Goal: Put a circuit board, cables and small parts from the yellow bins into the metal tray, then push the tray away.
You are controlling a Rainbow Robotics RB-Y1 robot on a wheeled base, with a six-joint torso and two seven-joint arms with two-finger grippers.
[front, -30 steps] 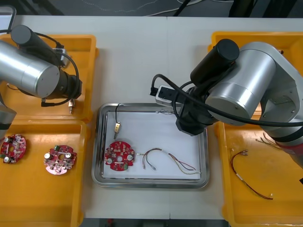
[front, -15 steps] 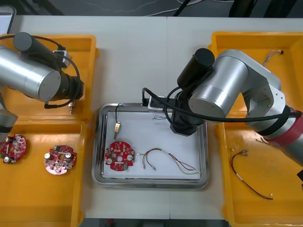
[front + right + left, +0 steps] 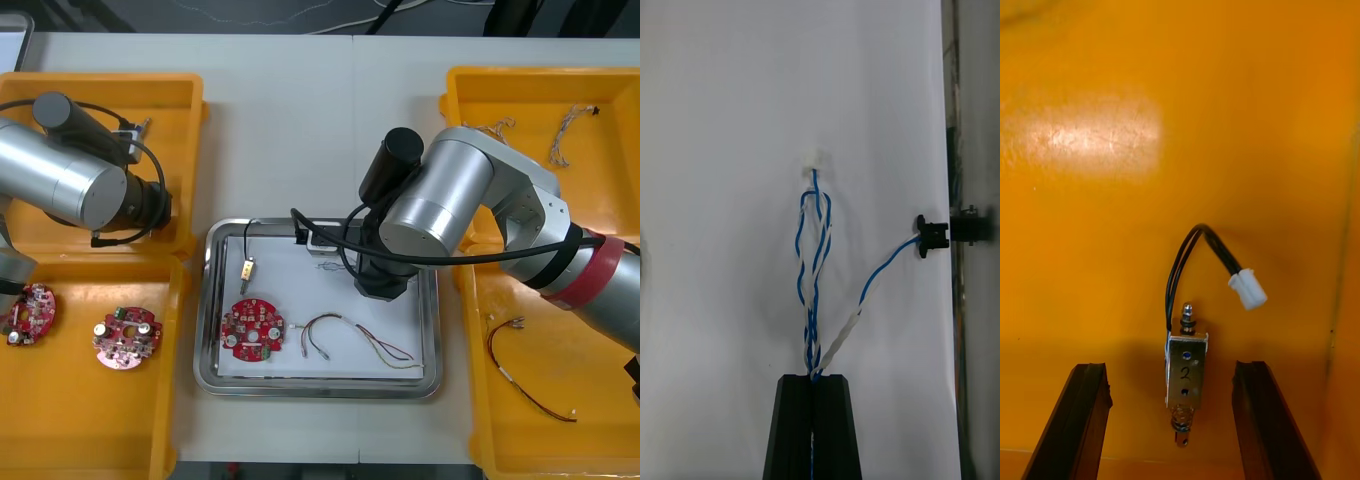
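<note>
Between my right gripper's shut fingers runs a twisted blue and white cable, and its loose end lies on the white floor of the metal tray. The cable's white plug rests on that floor; its black plug touches the tray wall. In the tray lie a round red circuit board, a red and yellow cable and a black cable with a small metal part. My left gripper is open in the far left yellow bin, straddling a small metal part with a black lead.
Two more circuit boards lie in the near left bin. The far right bin holds cables, the near right bin a red cable. My right arm reaches across the tray's far right part.
My right arm has swung left and nearer over the tray, bringing the blue and white cable down onto its floor. The left arm has shifted only slightly over its bin.
</note>
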